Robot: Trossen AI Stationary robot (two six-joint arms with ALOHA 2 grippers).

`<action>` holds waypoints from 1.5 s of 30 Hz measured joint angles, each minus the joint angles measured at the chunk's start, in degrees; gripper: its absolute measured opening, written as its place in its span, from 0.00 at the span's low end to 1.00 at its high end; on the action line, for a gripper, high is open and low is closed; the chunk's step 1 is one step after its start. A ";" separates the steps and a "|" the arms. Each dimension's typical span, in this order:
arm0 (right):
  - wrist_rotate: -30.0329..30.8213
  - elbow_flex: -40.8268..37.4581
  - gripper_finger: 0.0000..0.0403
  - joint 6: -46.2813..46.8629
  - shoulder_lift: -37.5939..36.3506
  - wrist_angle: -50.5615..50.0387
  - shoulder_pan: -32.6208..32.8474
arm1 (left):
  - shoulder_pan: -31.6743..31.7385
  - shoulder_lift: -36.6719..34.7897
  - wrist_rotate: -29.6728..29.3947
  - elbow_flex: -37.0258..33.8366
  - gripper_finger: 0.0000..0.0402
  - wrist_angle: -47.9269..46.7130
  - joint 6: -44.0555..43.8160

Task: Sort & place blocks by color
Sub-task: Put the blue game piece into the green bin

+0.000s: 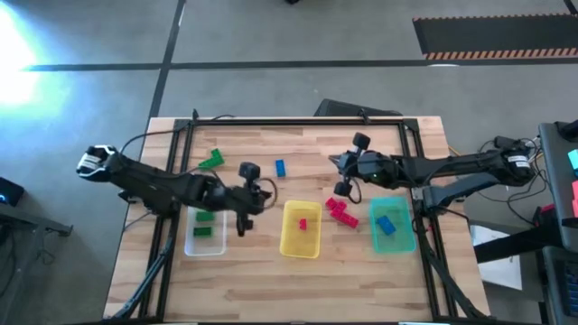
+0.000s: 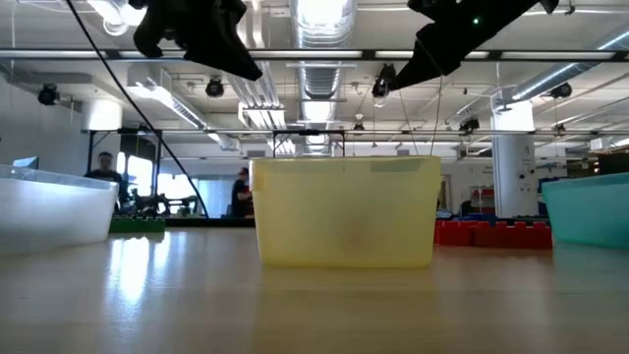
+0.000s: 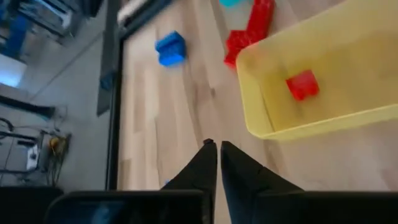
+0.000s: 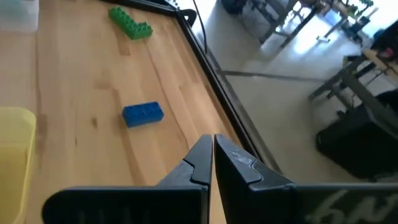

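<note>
Taking the yellow tray (image 1: 301, 242) as the landmark and reading from the left in the high view: a clear tray (image 1: 205, 244) lies to its left with two green blocks (image 1: 203, 224) inside, short flat bricks lying crosswise in it. Beyond that tray, toward the far edge of the table (image 1: 271, 289), a loose green block (image 1: 211, 161) lies as a bent, studded piece, its long axis running diagonally.

The left gripper (image 1: 242, 225) hangs between the clear tray and the yellow tray, fingers pressed together and holding nothing; in the left wrist view its tips (image 3: 214, 149) meet over bare wood just off the yellow tray's corner.

A loose blue block (image 1: 280, 167) lies beyond the yellow tray, a small studded rectangle with its long axis pointing roughly toward the far edge. It is well apart from the left gripper.

Inside the yellow tray sits one red block (image 1: 302, 223), small and squarish.

Just right of the yellow tray, a cluster of red blocks (image 1: 340, 211) lies on the wood, a chain of bricks running diagonally toward the teal tray (image 1: 392, 226). The right gripper (image 1: 336, 159) is raised beyond this cluster, near the far side of the table, fingers closed on nothing.

The teal tray holds a blue block (image 1: 386, 224), lying slightly askew.
</note>
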 joint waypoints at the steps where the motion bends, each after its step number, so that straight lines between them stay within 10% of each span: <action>1: 0.02 0.57 0.02 0.54 -0.06 -1.20 -0.10 | 0.51 -1.07 0.00 -1.56 0.00 2.75 0.74; 17: -1.71 8.71 0.02 35.36 5.25 -20.52 0.48 | 4.23 -16.59 -2.11 -23.41 0.01 42.47 22.18; 45: -10.23 17.00 0.02 38.26 22.45 -38.37 -22.61 | 12.54 -22.57 -11.48 -27.21 0.01 43.21 21.95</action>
